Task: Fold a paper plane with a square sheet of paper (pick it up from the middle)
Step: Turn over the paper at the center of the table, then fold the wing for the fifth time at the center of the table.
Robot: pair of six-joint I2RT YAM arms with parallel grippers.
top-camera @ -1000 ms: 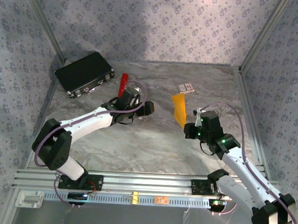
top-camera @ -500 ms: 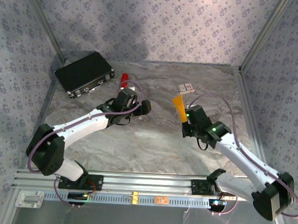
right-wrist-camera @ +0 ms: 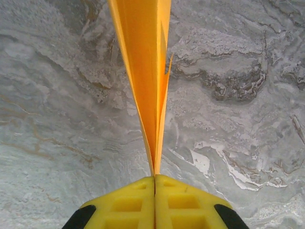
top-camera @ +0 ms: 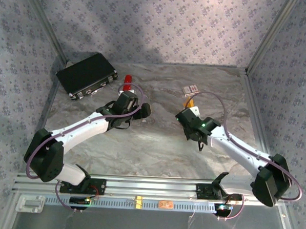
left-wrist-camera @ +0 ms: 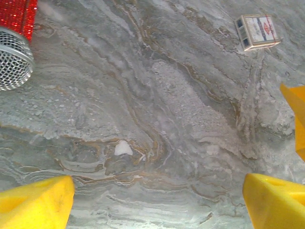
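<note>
The orange-yellow paper [right-wrist-camera: 143,71], folded into a narrow pointed strip with layered edges, sticks out from the right hand [right-wrist-camera: 154,177], pinched tight over the marbled worktop [right-wrist-camera: 57,119]. The left hand [left-wrist-camera: 156,202] gapes wide, holding nothing.

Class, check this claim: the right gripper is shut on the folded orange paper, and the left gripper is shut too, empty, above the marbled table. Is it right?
One thing is wrong: the left gripper is open, its jaws wide apart, as the left wrist view shows. It is empty above the marbled table, and the right gripper is shut on the folded orange paper.
</note>
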